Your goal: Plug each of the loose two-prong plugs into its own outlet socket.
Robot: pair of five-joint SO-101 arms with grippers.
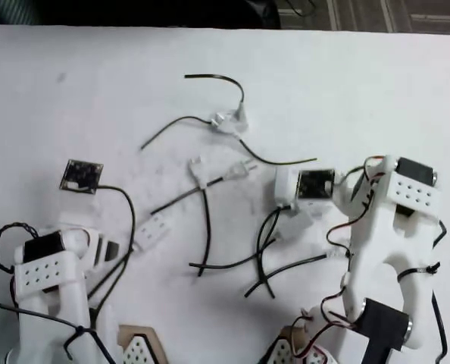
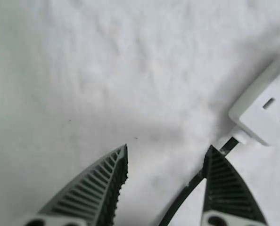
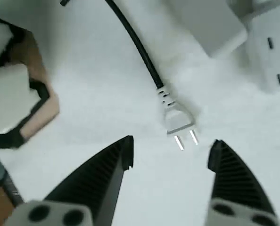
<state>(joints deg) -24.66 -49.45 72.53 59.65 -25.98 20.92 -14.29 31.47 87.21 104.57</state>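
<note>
Picking up seems in hand: the right gripper [image 3: 172, 142], fingers spread and empty, hangs just short of a white two-prong plug on black cord [image 3: 177, 117], prongs facing it. Next: close across its body, then carry it to the white slotted outlet socket [image 3: 272, 56] nearby. The left gripper [image 2: 167, 148], likewise spread and empty, sits by another white outlet block [image 2: 265, 110] at 8 o'clock on the white table [image 1: 376, 91]. There is bare room toward 12; tangled black cords [image 1: 208, 227] crowd 6.

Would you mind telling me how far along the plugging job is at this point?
Early: no plug is visibly seated. In hand: nothing; the right pincer hangs open over a loose two-prong plug, the left pincer open beside an outlet socket. Remaining: grasping and plugging in each plug.
</note>
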